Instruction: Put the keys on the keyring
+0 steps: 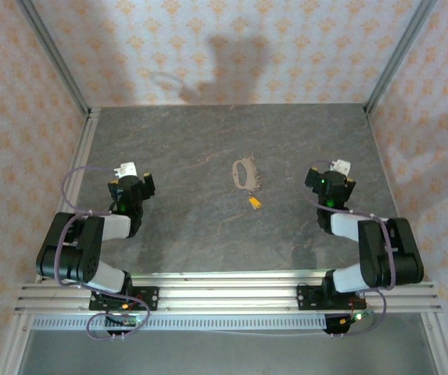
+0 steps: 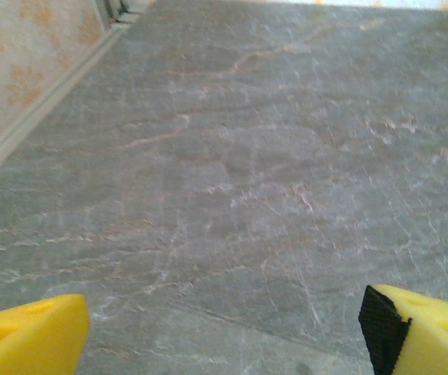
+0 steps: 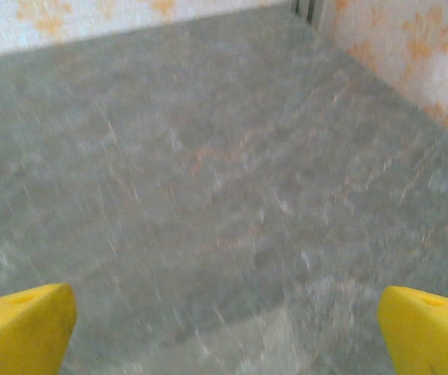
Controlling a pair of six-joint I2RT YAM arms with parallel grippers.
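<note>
Nearest, a ribbed metal rail (image 1: 224, 291) runs along the front edge of the grey, veined tabletop (image 1: 200, 242), and both arm bases are bolted to it. Just beyond, the left end effector (image 1: 132, 181) sits over the left part of the tabletop and the right end effector (image 1: 331, 180) over the right part, well apart from each other. Both are released. In the left wrist view the yellow fingers (image 2: 28, 332) stand at the two lower corners with bare stone between them, one showing a black pad (image 2: 381, 336) on its inner face. The right wrist view, somewhat blurred, shows the same wide spread, its fingertips (image 3: 20, 328) holding nothing.

Between the two arms, near the middle of the tabletop, the small key (image 1: 254, 202) with its orange-yellow head lies flat on the stone. Just beyond it lies the keyring (image 1: 244, 173), a pale oval loop with a row of small teeth (image 1: 258, 181) along its right side. Whether key and ring touch cannot be told. Farthest, patterned walls (image 1: 231, 39) close in the tabletop, a soft shadow (image 1: 235, 70) on the back one.
</note>
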